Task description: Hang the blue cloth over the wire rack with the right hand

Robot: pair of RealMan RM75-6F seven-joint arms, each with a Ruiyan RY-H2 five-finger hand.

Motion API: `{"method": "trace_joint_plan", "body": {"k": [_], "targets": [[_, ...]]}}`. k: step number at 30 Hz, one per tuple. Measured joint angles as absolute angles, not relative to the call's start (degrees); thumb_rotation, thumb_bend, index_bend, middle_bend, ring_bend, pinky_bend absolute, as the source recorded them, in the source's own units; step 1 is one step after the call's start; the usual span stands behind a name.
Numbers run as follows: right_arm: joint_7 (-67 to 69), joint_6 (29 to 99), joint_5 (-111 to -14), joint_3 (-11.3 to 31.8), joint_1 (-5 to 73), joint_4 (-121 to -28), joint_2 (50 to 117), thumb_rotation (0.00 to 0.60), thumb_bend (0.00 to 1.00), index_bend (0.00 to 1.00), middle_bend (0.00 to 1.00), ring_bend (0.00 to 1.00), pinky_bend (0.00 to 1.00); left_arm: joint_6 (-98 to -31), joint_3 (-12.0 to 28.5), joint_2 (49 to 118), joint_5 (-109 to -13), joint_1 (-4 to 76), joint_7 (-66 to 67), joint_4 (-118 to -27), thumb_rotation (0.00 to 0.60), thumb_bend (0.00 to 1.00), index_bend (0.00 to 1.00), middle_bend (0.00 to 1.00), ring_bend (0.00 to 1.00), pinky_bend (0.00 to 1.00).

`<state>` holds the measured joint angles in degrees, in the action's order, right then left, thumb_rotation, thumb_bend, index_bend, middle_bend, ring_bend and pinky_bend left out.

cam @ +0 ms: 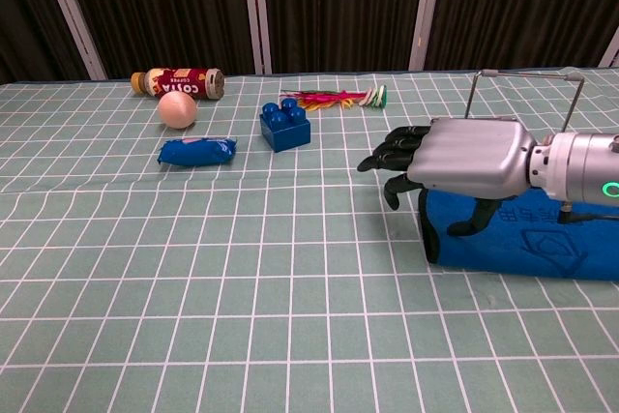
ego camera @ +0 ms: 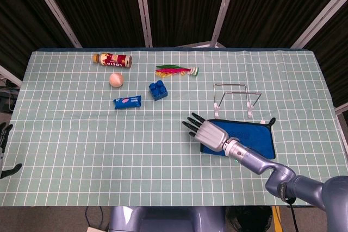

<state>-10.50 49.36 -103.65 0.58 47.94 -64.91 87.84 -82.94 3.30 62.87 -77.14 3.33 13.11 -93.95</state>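
Head view: blue cloth (ego camera: 247, 137) lies flat and folded on the tabletop (ego camera: 81, 150), just in front of the wire rack (ego camera: 235, 97), not yet on it. Right robot hand (ego camera: 209, 131) sits over the cloth's left end, fingers extended past the edge and spread, grasping nothing; chest view shows the thumb pointing down toward the fabric, contact unclear. Risks, as I judge them: the robot hand is far out at the cloth's left edge, so a pinch there may catch only the top layer and the fold may open or trail on lifting. A low sideways sweep could shove the cloth along the tabletop rather than pick it up. The rack looks light with small feet, so dragging fabric across its top bar could tip or slide it. An off-centre drape could let the cloth slip off. Left robot hand (ego camera: 5, 134) is barely visible at the frame edge, open and empty. Blue brick (ego camera: 157, 89), blue packet (ego camera: 127, 102), ball (ego camera: 116, 80), can (ego camera: 112, 59) and feathered toy (ego camera: 176, 70) sit well apart, no collision risk.
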Motion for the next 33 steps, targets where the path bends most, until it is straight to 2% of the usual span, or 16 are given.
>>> {"method": "trace_joint_plan", "body": {"k": [22,33], "targets": [[-10.0,51.3,-103.8,-4.7,48.1,-57.7,90.1,0.6,0.17,0.35,0.0,0.0,0.0,-82.0,3.3,63.4,-76.3,4.0,14.4,-93.9,0.6,0.0,0.0,0.0,0.0,0.0],[-7.4,54.8,-104.3,-6.1,47.5,-55.0,90.8,0.6,0.19,0.42,0.04,0.0,0.0,-81.9,3.2,63.5,-76.3,4.1,14.6,-93.9,0.6,0.0,0.0,0.0,0.0,0.0]]}}
